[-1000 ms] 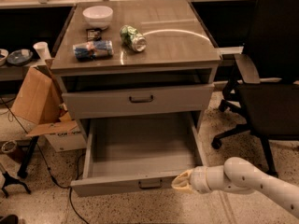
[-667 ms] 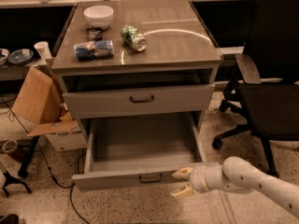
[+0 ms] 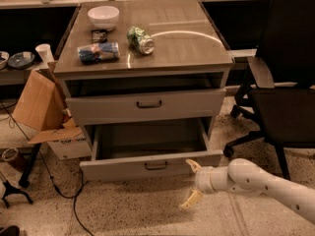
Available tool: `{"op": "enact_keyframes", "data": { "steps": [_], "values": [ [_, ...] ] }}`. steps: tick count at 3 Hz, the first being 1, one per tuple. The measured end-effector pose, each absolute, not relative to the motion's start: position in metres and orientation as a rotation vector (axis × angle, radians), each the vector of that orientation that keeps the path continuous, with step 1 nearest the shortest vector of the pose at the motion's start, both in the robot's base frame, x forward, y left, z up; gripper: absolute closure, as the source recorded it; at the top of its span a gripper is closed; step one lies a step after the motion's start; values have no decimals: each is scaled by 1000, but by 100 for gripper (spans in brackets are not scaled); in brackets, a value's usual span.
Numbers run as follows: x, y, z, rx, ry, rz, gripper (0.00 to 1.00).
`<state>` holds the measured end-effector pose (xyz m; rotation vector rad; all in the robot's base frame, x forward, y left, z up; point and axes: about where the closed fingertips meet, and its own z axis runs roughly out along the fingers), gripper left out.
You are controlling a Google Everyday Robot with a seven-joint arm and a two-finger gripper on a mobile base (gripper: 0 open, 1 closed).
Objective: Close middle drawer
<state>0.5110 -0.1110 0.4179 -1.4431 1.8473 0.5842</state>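
The middle drawer (image 3: 123,168) sits low in the centre of the frame, pulled well out from the grey cabinet, so that its plain grey tray lies open to view behind the wide, shallow front. A small dark bar handle (image 3: 156,165) sits in the middle of that front. Just to the right of the handle, in the lower right of the frame, the pincer (image 3: 192,182) hangs at the end of a white arm (image 3: 266,183) that reaches in from the right edge. Its two pale fingers (image 3: 191,199) are spread wide apart and hold nothing; the upper one lies against the drawer front's right end, though whether it touches cannot be told. Above the open drawer, the taller-fronted top drawer (image 3: 147,104) stands nearly flush with the cabinet. On the counter (image 3: 197,50) above are a white bowl (image 3: 103,16), a green can (image 3: 140,39) on its side, and a blue can (image 3: 98,52). A cardboard box (image 3: 39,102) leans at the left, and a black office chair (image 3: 285,82) stands at the right.
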Motion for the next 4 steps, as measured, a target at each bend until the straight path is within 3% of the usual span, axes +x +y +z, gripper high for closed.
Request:
{"op": "enact_keyframes", "data": {
  "steps": [2,4],
  "values": [
    [533,-103,420,-1451,1862,537,0],
    [551,-108,421,-1457,1902,478,42]
  ]
}}
